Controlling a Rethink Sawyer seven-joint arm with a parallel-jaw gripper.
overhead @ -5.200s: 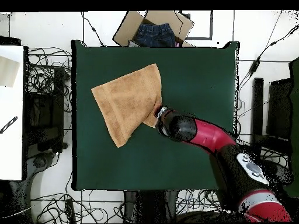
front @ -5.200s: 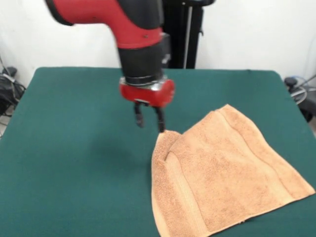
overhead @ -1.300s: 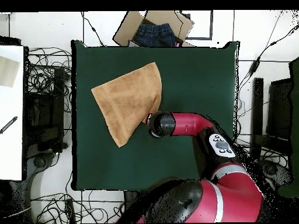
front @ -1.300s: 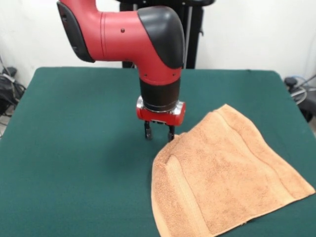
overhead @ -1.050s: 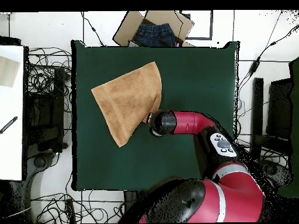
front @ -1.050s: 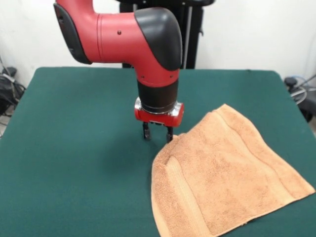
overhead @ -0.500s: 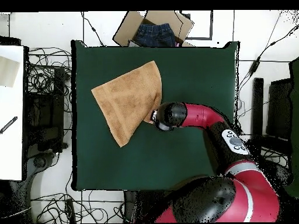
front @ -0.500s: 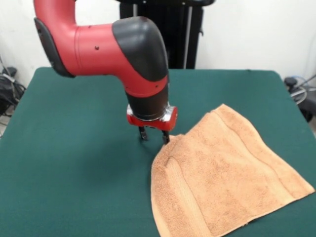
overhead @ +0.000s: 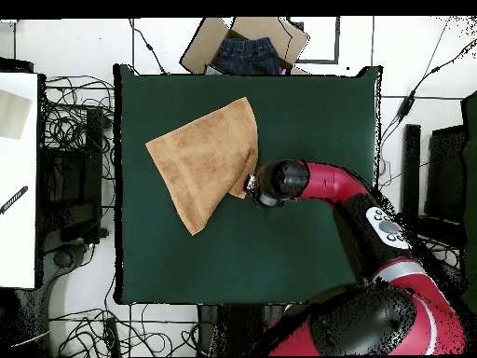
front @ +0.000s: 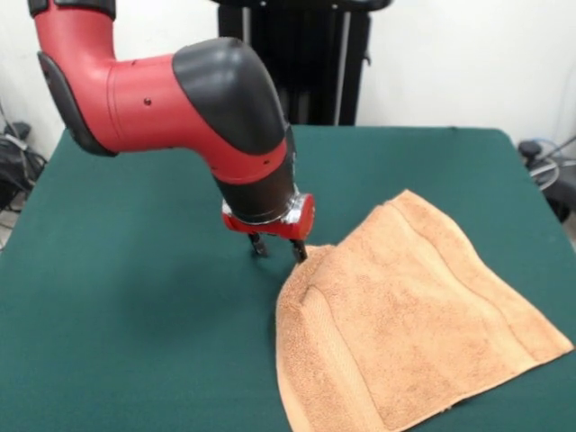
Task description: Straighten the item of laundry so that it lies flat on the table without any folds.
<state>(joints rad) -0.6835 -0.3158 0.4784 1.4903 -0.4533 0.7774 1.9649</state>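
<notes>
Front view evidence places the pincer (front: 275,249) low over the desk (front: 135,315), its two fingers fully parted, with one fingertip just at the folded corner of the towel (front: 414,315) and the other over bare green felt. Nothing is seen to be held; whether the near finger is actually touching the cloth cannot be told.

The towel is spread over the desk's near right part in this view, most of it flat, but one edge is doubled back on itself, so that a ridge runs down from the corner by the pincer. In the overhead view the towel (overhead: 200,158) is seen as a rough triangle, which suggests a corner is folded under or over.

The step in hand is judged to be the approach to the folded corner. A closing on that corner is called for next, then a pull outward to open the fold.

One towel, one pincer and one desk are counted.
</notes>
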